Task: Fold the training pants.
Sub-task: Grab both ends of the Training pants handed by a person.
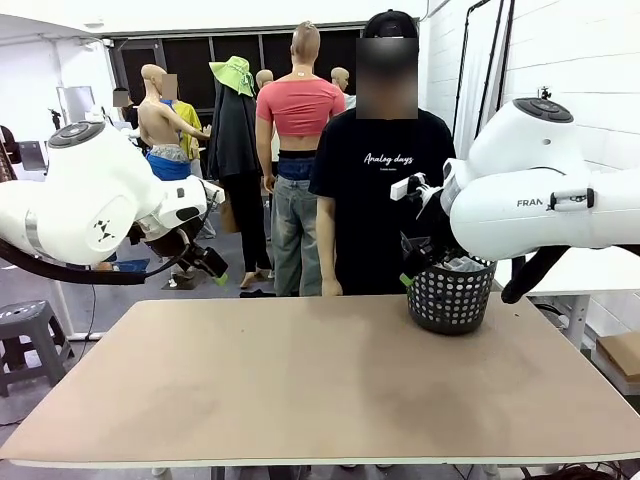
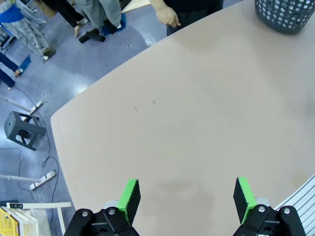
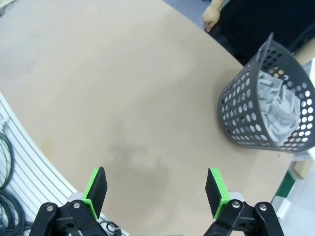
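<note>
Pants: the light grey soft jersey training pants (image 3: 281, 109) lie crumpled inside the black round perforated basket (image 3: 246, 115), which stands on the far right of the tan flat table (image 1: 300, 385), in front of the person in a black T-shirt (image 1: 385, 180).
Left tool: the left gripper (image 2: 187, 197) hangs above bare tabletop with its green pads spread wide and nothing between them.
Right tool: the right gripper (image 3: 156, 192) is likewise wide open and empty, over the table short of the basket.
Risk, basket: I judge that a pull on the bunched cloth could drag or tip the light basket, since the fabric fills it up to the rim.
Risk, grasp: a pad could catch on the mesh wall or rim rather than the cloth.
Risk, cloth: slack jersey may come out as one clump, leaving the waistband and legs hard to find for a clean fold.
Risk, person: the person's hand (image 2: 170, 17) hangs at the far table edge, near any reach across.
Count: one pair of pants, one basket, one table, two grippers, one person at the table.
</note>
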Tool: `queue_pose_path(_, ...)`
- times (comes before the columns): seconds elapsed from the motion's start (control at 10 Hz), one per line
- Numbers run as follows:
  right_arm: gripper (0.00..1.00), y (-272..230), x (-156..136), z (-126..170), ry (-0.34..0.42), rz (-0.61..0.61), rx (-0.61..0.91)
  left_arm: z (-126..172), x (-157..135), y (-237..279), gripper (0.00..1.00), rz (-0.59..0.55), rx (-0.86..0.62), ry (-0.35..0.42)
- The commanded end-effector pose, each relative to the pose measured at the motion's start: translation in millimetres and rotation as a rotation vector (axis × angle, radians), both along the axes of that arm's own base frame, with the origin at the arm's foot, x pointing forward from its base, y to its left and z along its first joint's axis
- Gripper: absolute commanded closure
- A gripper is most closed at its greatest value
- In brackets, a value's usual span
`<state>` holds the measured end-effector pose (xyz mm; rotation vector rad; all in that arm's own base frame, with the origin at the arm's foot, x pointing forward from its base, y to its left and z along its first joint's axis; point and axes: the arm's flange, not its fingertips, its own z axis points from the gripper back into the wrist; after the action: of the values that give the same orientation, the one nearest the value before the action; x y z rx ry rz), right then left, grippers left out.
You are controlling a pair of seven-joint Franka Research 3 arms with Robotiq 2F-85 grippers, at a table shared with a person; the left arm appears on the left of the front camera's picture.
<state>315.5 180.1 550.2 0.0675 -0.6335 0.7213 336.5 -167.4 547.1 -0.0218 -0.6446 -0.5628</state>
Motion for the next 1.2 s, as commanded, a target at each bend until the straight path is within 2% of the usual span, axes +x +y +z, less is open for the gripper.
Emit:
queue_pose_path(0.0, 0.0, 3.1, 0.4, 8.4, -0.025, -0.038, 0.008, 6.5, -6.1, 4.9, 0.0, 0.004, 0.034, -0.003)
queue_pose_path(0.4, 0.0, 1.6, 6.9, 20.9, -0.02, -0.064, -0.021, 18.9, -12.3, 7.0, 0.0, 0.015, 0.087, -0.012)
queue_pose_path(0.6, 0.0, 2.2, 7.2, 19.1, -0.006, -0.08, -0.038, 20.2, -13.0, 4.3, 0.0, 0.053, 0.126, 0.01)
queue_pose_path(0.7, 0.0, -3.1, 5.6, 19.6, -0.032, -0.039, -0.005, 16.8, -12.2, 5.8, 0.0, 0.007, 0.056, -0.005)
queue_pose_path(1.1, 0.0, -3.1, 5.6, 19.6, -0.032, -0.039, -0.005, 16.8, -12.2, 5.8, 0.0, 0.007, 0.056, -0.005)
